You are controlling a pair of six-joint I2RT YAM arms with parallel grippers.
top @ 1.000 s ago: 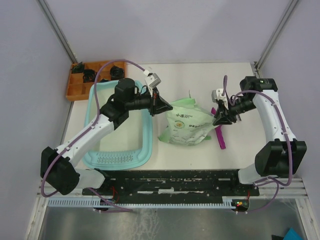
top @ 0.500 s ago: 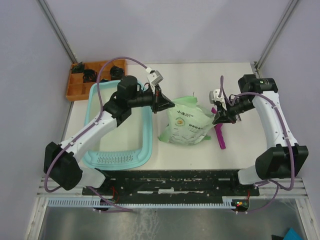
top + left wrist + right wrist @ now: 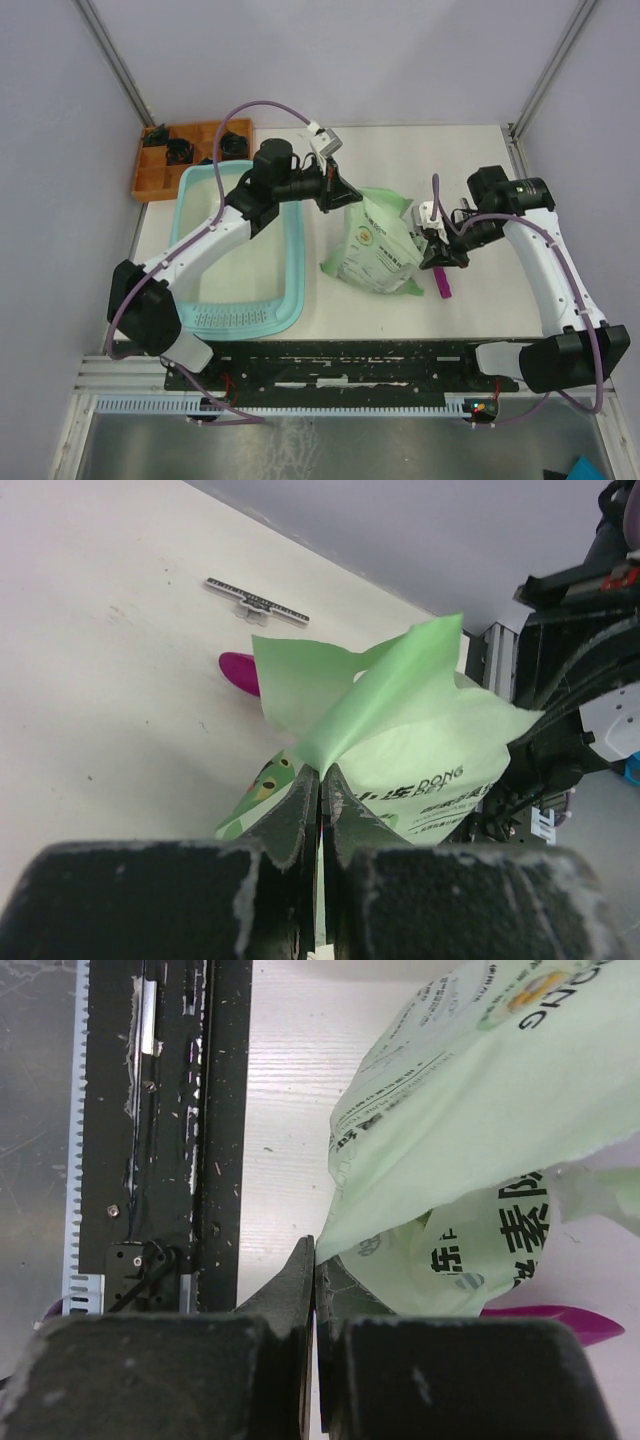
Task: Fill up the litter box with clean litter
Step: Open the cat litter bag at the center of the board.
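Two claws now pinch the bag: the left claw on its top flap, the right claw, spread a second ago, on its three o'clock edge. The litter box sits at the bag's nine o'clock.

The light is bright and even, shadows are soft; near the lens my left gripper looks blurred.
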